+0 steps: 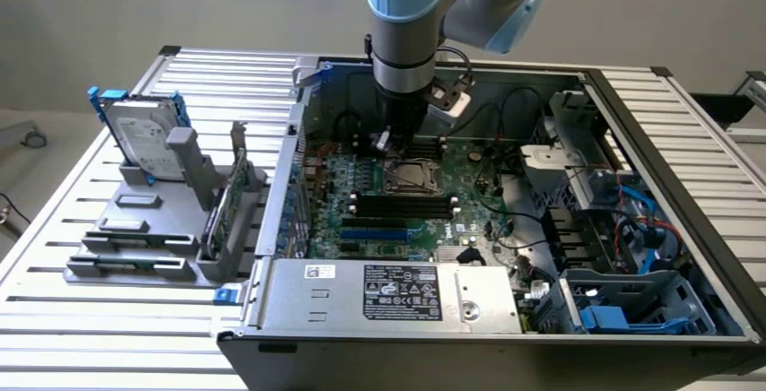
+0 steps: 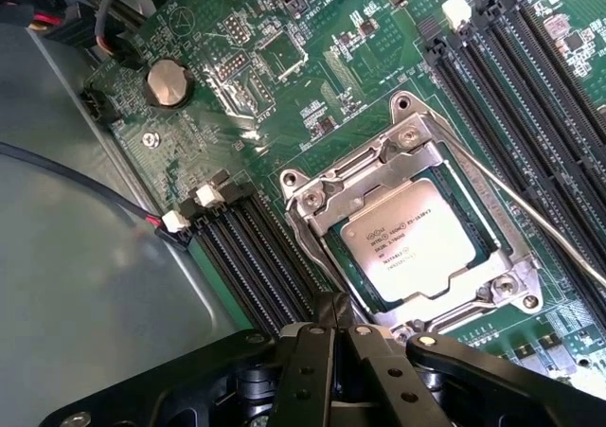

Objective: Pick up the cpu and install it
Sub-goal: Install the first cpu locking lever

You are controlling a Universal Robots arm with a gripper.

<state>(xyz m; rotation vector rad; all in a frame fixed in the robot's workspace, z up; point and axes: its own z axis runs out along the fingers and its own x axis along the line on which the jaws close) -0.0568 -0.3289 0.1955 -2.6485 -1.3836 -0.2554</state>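
The tool (image 2: 333, 304) is hanging pinched shut, gripping nothing. The cpu (image 2: 417, 242) is lying in the socket (image 2: 312, 200) just beyond its tips. Likely hazard: the tips drifting down and knocking the cpu askew, bending pins.

the cpu (image 2: 409, 240) is silver-grey with fine dark lettering. the socket (image 2: 317, 200) is bare silver metal. the motherboard (image 2: 312, 96) is green, its memory slots (image 2: 248, 264) black. the gripper (image 2: 333, 311) is black, the arm (image 1: 407, 5) pale blue and grey. the hard drive (image 1: 142, 135) is silver with blue brackets.
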